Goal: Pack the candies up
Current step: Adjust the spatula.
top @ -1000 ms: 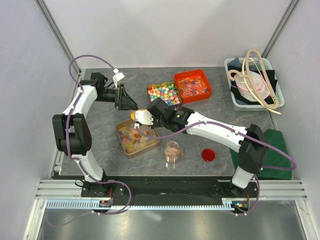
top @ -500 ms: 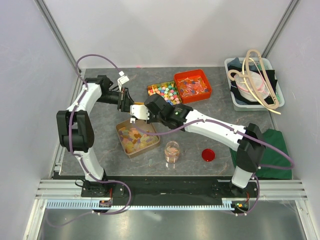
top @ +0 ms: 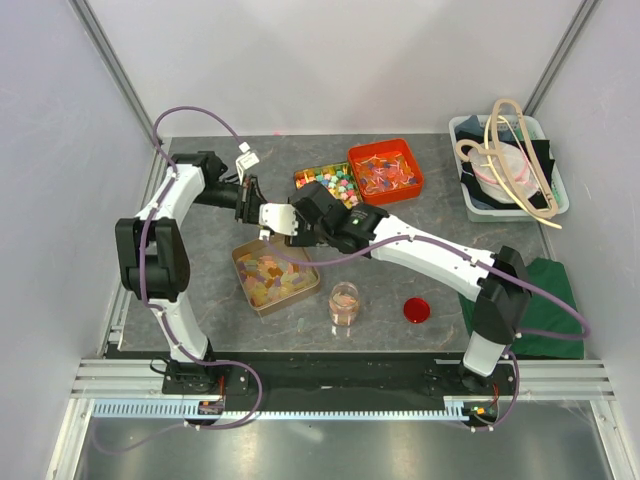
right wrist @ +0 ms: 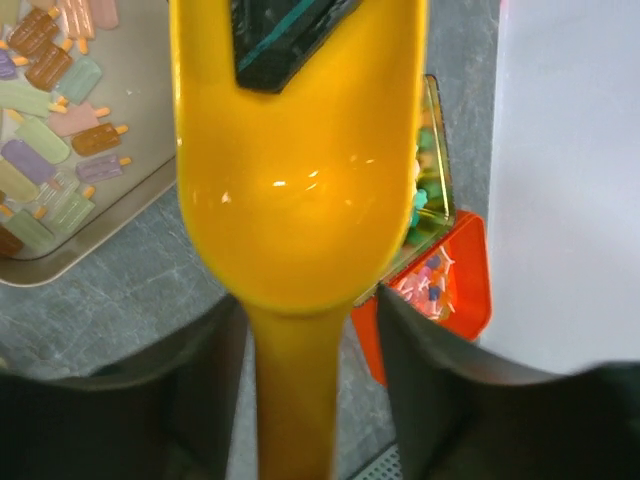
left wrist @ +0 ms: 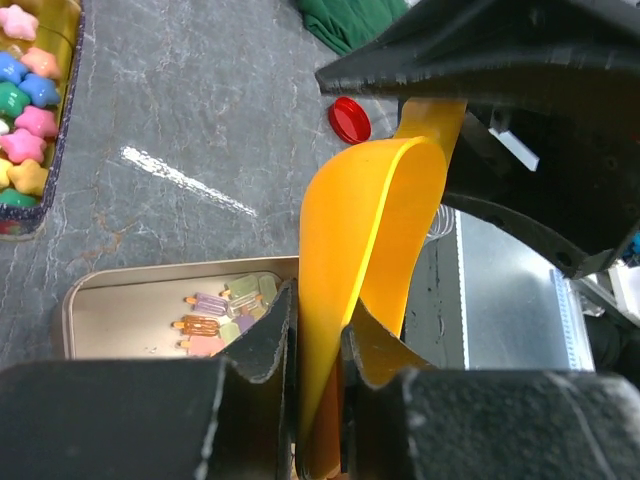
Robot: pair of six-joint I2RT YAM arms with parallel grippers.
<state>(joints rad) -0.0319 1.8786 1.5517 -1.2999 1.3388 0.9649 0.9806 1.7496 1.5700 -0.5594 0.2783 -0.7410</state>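
Above the tray's [top: 237,262] 12 o'clock edge, beyond the candies [top: 272,280], the left end effector [left wrist: 318,310] clamps the yellow scoop [left wrist: 365,230]; the right end effector's [right wrist: 310,300] fingers [right wrist: 430,380] seem parted around its handle [right wrist: 292,400].

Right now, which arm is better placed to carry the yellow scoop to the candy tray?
Left, probably. The left gripper pinches the bowl wall of the yellow scoop, while the right gripper has its fingers clear of the handle. The candies in the tan tray lie close by.
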